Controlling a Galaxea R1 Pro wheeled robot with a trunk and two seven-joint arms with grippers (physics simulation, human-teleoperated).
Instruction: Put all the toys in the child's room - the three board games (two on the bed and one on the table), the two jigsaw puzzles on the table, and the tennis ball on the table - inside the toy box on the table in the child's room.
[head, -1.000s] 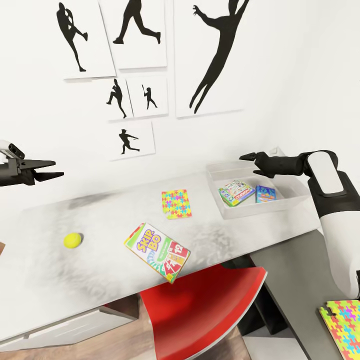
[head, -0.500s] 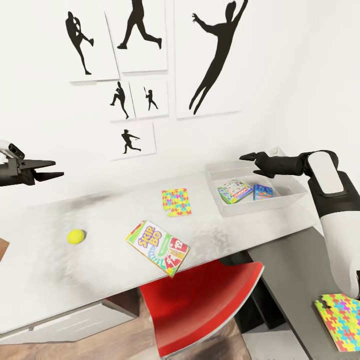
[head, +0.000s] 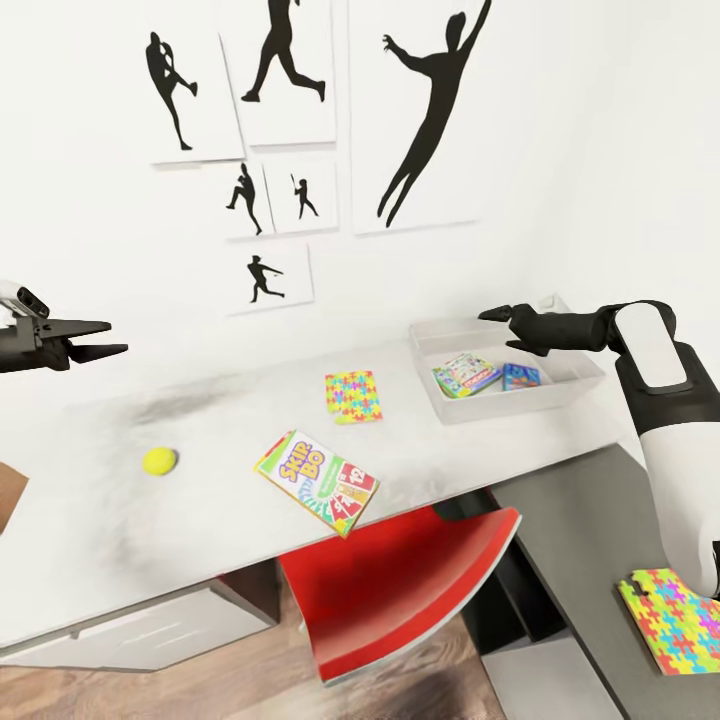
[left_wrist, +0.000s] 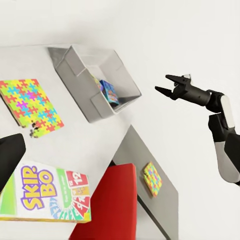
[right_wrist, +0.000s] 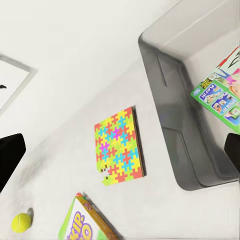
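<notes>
Toy box (head: 585, 377), on bench (head: 230, 500) at its right end: holds two board games, green-edged one (head: 467, 375) and smaller blue one (head: 521, 376). Outstanding on bench: SKIP-BO box (head: 317, 482) overhanging the front edge; jigsaw puzzle (head: 353, 396) between it and toy box; tennis ball (head: 159, 461) well apart, leftward. Second jigsaw puzzle (head: 673, 619) on low dark cabinet (head: 590, 520), off the bench. Left end effector (head: 90, 339): spread, empty. Right end effector (head: 497, 315): spread, empty, above toy box. Judged: two of six stowed.
</notes>
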